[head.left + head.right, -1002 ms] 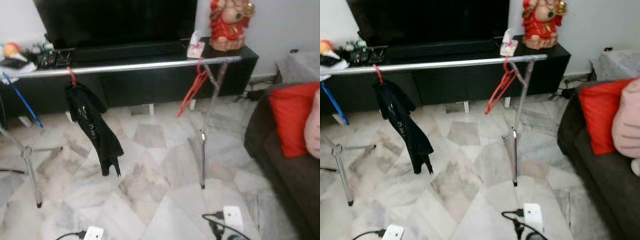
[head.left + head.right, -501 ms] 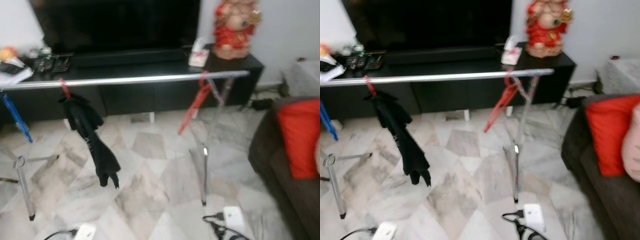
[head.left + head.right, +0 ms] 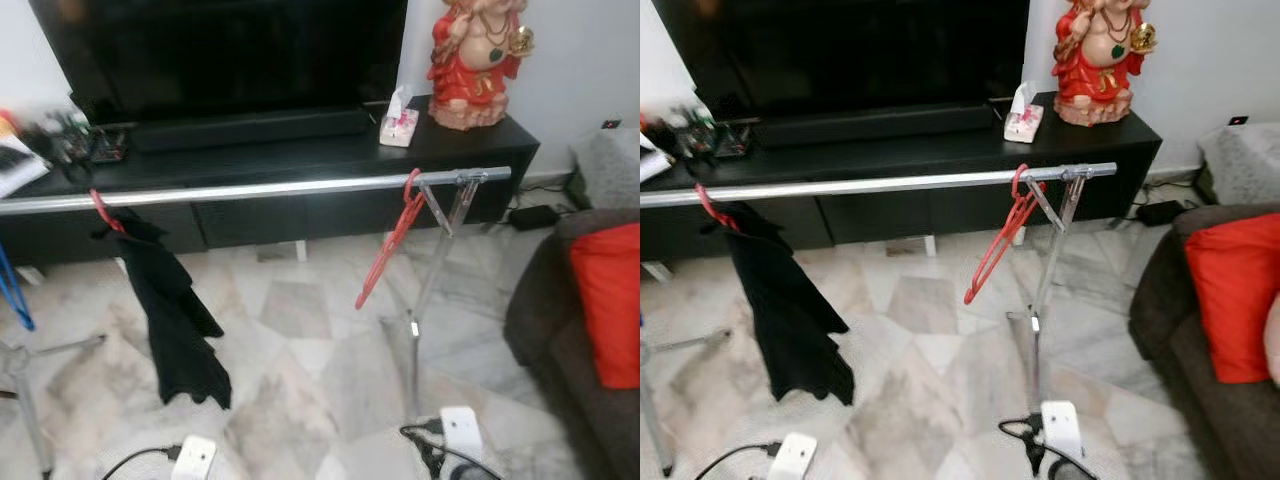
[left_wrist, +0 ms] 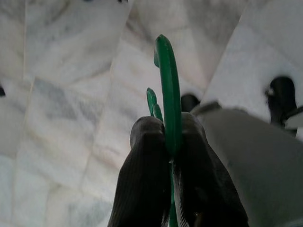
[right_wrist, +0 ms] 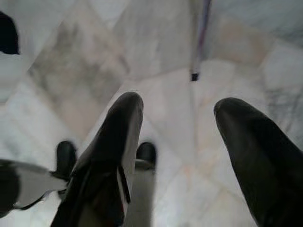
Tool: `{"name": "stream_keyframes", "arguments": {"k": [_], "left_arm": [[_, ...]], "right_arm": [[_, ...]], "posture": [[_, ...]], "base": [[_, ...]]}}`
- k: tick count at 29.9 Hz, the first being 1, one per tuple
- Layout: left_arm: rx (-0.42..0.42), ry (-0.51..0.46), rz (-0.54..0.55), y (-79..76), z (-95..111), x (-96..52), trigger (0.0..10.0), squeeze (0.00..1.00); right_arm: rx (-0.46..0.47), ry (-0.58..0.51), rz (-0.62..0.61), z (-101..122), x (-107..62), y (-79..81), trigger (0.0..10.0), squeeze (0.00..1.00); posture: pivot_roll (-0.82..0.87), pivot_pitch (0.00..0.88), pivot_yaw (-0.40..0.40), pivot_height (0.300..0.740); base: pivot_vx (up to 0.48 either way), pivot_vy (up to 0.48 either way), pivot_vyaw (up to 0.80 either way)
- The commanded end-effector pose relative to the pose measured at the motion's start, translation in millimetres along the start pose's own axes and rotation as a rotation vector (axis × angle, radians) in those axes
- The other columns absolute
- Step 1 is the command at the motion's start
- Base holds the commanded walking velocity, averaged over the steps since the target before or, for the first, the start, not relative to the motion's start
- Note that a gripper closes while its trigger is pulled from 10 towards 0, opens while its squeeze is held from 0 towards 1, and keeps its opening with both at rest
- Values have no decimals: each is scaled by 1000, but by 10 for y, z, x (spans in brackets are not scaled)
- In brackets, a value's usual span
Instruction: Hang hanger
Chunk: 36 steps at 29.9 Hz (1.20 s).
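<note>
Gripping a green hanger (image 4: 166,94) in the left gripper (image 4: 171,137), right gripper (image 5: 180,113) fingers spread empty above marble floor (image 5: 156,61), silver rail (image 3: 250,189) holding red hanger (image 3: 392,235)

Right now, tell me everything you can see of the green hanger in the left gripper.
The green hanger looks like smooth, glossy plastic. What shows is its curved hook, rising past the fingertips, with a second green strand beside it. The left gripper has its jaws shut on it, one black ribbed finger pressing each side just below the hook. It hangs over the pale marble floor, touching nothing else. The rest of the hanger is hidden behind the fingers.
</note>
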<state>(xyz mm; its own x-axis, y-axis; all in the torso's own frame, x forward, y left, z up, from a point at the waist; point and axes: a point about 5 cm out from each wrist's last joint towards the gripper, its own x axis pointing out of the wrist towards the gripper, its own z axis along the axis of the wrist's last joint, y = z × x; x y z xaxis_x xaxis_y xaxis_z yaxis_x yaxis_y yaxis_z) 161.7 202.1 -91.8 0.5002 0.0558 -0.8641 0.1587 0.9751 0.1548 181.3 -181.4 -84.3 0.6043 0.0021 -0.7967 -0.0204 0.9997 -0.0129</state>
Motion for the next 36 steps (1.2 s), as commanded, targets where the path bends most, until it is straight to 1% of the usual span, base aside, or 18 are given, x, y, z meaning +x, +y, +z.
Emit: {"name": "stream_keyframes", "arguments": {"k": [1, 5, 6, 7, 8, 11, 15, 21, 24, 27, 31, 36], "left_arm": [[6, 38, 8, 4, -92, -11, 10000, 0], [8, 43, 14, 28, -101, -14, 10000, 0], [2, 44, 20, 75, -116, -21, 10000, 0], [2, 44, 20, 75, -116, -21, 10000, 0], [3, 46, 28, 147, -140, -33, 10000, 0], [2, 49, 38, 226, -171, -49, 10000, 0], [-6, 56, 63, 392, -249, -91, 10000, 0], [-8, 52, 84, 449, -276, -109, 10000, 0], [7, 57, 85, 422, -287, -106, 10000, 0], [30, 58, 70, 314, -289, -89, 10000, 0], [27, 58, 60, 127, -273, -61, 10000, 0], [27, 58, 55, 46, -264, -51, 10000, 0]], "right_arm": [[8, 16, -9, -46, -11, -29, 10000, 0], [10, 14, -11, -35, -9, -33, 10000, 0], [11, 13, -11, -30, -8, -33, 10000, 0], [11, 13, -11, -30, -8, -33, 10000, 0], [12, 13, -11, -28, -7, -33, 10000, 0], [13, 14, -12, -26, -6, -32, 10000, 0], [14, 14, -14, -19, -4, -33, 10000, 0], [14, 12, -14, -16, -4, -34, 10000, 0], [14, 12, -14, -14, -3, -34, 10000, 0], [14, 12, -14, -14, -4, -36, 10000, 0], [12, 14, -13, -16, -4, -38, 10000, 0], [8, 16, -11, -15, -4, -39, 10000, 0]], "posture": [[-70, 36, 23, 740], [-69, 48, 21, 740], [-69, 51, 21, 740], [-69, 51, 21, 740], [-68, 53, 21, 740], [-69, 55, 21, 740], [-67, 60, 20, 740], [-66, 60, 18, 740], [-67, 61, 18, 740], [-68, 60, 17, 740], [-68, 61, 16, 740], [-67, 61, 16, 740]], "base": [[0, 0, 0], [0, 0, 0], [0, 0, 0], [0, 0, 0], [0, 0, 0], [0, 0, 0], [0, 0, 0], [0, 0, 0], [0, 0, 0], [0, -80, 0], [0, -347, 0], [0, -356, 0]]}}
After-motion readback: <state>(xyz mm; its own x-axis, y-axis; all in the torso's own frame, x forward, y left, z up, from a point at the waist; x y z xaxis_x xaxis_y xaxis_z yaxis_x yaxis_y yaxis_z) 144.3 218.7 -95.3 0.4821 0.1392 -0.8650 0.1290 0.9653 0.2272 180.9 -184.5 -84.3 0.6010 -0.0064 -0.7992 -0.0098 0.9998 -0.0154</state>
